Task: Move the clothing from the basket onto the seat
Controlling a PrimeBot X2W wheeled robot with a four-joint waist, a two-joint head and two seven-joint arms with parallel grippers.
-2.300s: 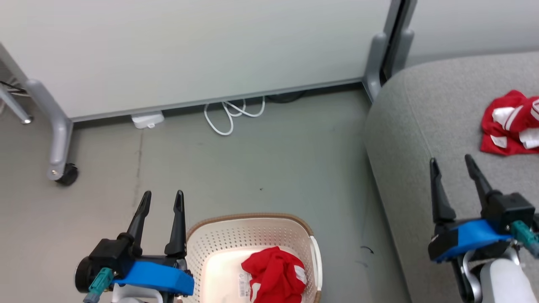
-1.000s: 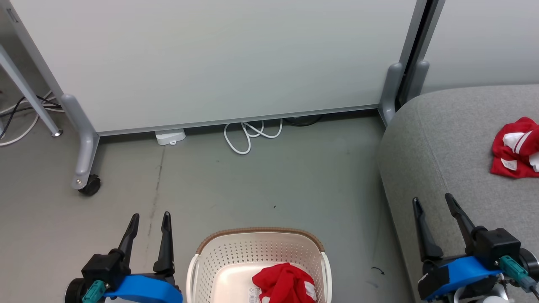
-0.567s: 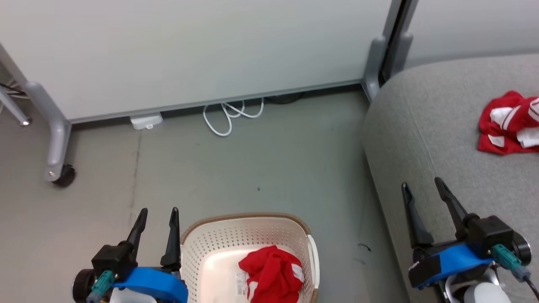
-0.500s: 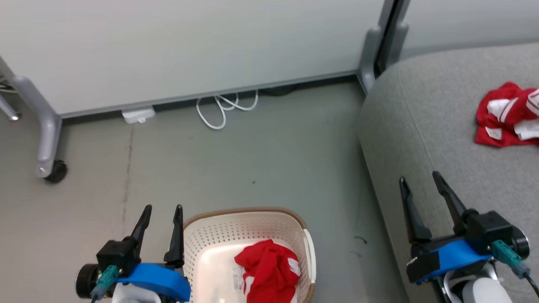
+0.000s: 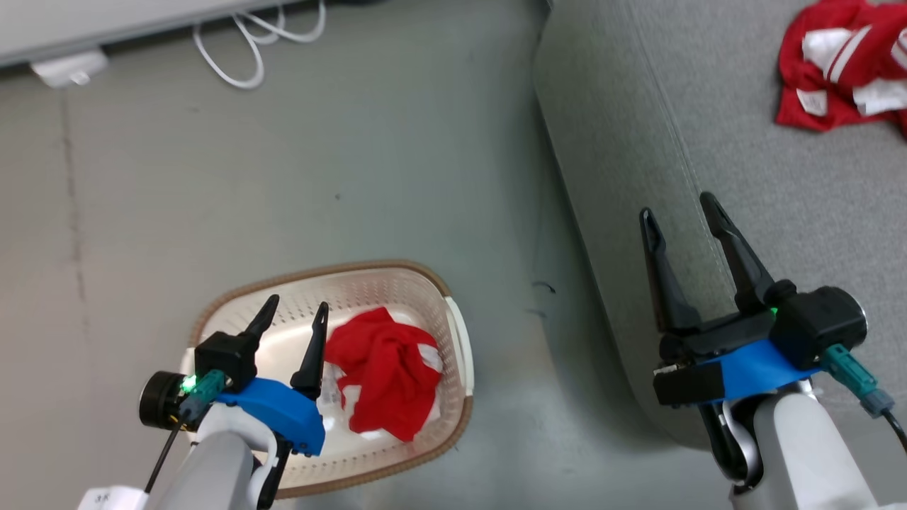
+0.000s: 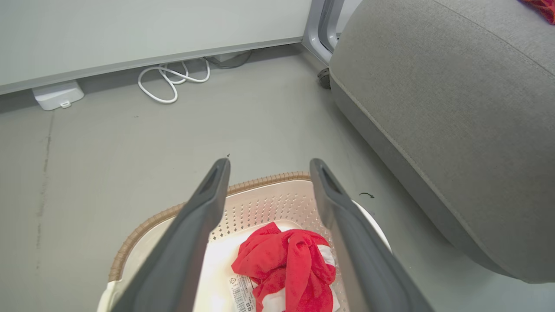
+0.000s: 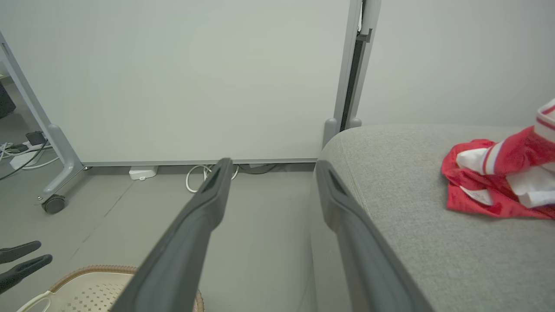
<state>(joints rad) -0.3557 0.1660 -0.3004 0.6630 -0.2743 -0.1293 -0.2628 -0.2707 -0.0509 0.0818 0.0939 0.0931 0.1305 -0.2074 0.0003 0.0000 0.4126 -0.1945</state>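
Observation:
A crumpled red garment with white trim (image 5: 386, 375) (image 6: 288, 271) lies in the cream basket (image 5: 414, 280) (image 6: 260, 201) on the floor. My left gripper (image 5: 296, 310) (image 6: 269, 164) hangs open over the basket's left half, just left of that clothing, holding nothing. Another red and white piece of clothing (image 5: 840, 64) (image 7: 498, 182) rests on the grey seat (image 5: 765, 156) (image 6: 442, 108) (image 7: 412, 208) at the right. Over the seat's near left edge my right gripper (image 5: 679, 205) (image 7: 273, 162) stands open and empty. In the right wrist view the left gripper's fingertips (image 7: 26, 249) show at lower left by the basket's rim (image 7: 91, 271).
A white partition panel (image 7: 173, 78) on grey wheeled legs (image 7: 54, 201) stands behind. A coiled white cable (image 5: 248, 49) (image 6: 173, 78) and a small white box (image 5: 67, 67) (image 6: 56, 93) lie on the grey floor at its foot. Bare floor separates basket and seat.
The head camera has tipped down, so the whole picture has shifted. My left gripper now stands over the basket instead of beside its left rim. Both grippers stay open.

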